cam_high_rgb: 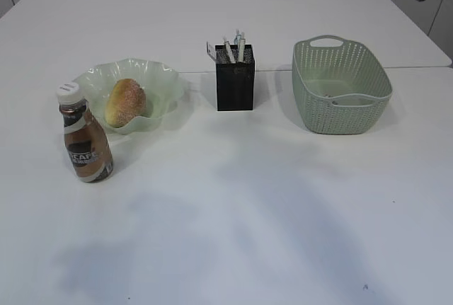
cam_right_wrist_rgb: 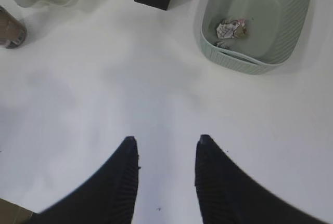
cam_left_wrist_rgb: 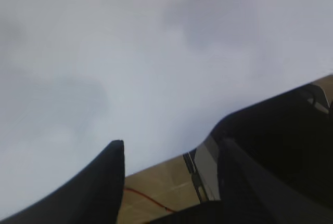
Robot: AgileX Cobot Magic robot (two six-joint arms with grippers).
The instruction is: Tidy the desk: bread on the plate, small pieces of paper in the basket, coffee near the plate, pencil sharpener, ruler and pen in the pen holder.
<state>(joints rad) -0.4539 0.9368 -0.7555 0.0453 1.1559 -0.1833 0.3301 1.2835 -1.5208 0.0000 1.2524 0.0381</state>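
White desk (cam_high_rgb: pixel 233 213), right claw (cam_right_wrist_rgb: pixel 166 156) parted, empty, basket (cam_right_wrist_rgb: pixel 296 21) well ahead.

Both our grippers hang empty, jaws apart.

Our left gripper (cam_left_wrist_rgb: pixel 166 177) shows two dark fingers parted with nothing between them, pointing out at a shallow slant. Our right gripper (cam_right_wrist_rgb: pixel 166 154) points down from well above, its ribbed fingers (cam_right_wrist_rgb: pixel 122 182) apart and gripping nothing. From the exterior view we see only our right gripper, at the top right corner.
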